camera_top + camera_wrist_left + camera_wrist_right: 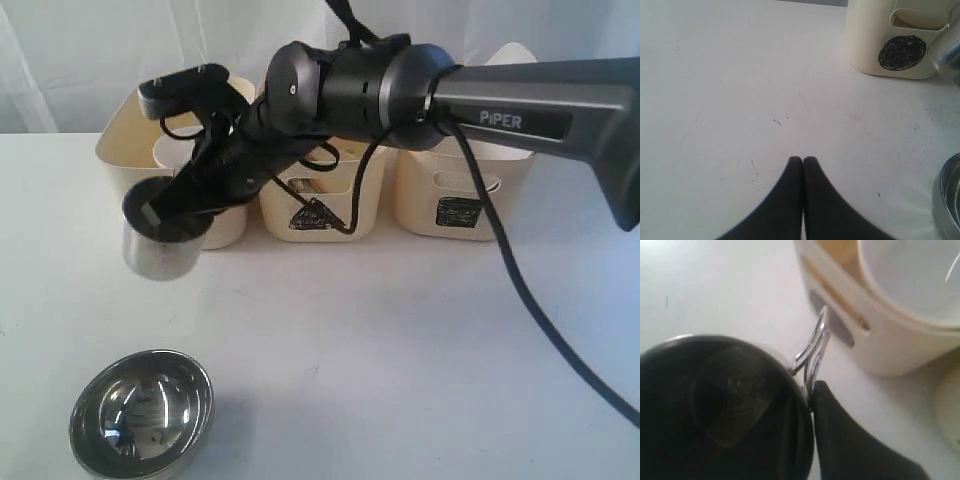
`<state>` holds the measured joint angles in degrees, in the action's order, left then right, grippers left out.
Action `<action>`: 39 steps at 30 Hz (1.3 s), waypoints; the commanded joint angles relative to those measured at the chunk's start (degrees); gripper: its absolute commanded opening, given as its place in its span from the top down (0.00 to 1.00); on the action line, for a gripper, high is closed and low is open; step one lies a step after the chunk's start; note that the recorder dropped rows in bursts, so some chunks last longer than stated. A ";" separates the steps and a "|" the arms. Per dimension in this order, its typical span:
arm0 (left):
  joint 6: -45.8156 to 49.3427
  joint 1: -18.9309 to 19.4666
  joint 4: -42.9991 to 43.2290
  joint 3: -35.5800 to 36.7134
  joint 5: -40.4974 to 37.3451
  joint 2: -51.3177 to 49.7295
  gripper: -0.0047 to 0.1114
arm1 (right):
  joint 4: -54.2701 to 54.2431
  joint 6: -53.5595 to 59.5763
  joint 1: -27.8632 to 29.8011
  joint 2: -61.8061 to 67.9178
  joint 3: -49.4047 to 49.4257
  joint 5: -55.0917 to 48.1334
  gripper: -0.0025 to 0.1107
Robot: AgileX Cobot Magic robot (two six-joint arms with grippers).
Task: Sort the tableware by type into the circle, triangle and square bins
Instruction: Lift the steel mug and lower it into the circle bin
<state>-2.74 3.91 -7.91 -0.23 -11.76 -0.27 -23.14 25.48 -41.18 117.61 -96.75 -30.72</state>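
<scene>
My right gripper point(168, 212) reaches across to the left and is shut on the rim of a steel mug point(152, 245), held above the table just in front of the circle bin point(120, 145). In the right wrist view one finger is inside the mug point(725, 405) and the other finger point(840, 440) is outside, next to the handle point(812, 352). A small white bowl point(912, 275) lies in that bin. A steel bowl point(140, 412) sits on the table at the front left. My left gripper point(803, 159) is shut and empty, low over bare table.
The triangle bin point(318, 200) and the square bin point(460, 195) stand in a row to the right of the circle bin point(890, 45). The right arm's black cable point(520, 290) trails across the table at the right.
</scene>
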 commanded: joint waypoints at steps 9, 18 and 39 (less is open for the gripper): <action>0.05 -0.05 -0.19 0.23 0.16 0.27 0.96 | -0.59 -0.09 0.07 -2.06 0.11 28.10 0.98; 0.05 -0.05 -0.19 0.23 0.16 0.27 0.96 | -0.48 -0.09 2.37 -0.31 -0.38 37.13 0.98; 0.05 -0.05 -0.19 0.23 0.16 0.27 0.96 | -0.35 1.64 3.98 8.90 -5.50 36.31 0.98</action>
<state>-2.74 3.91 -7.91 -0.23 -11.76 -0.23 -23.35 26.14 -37.71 126.71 -101.49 4.48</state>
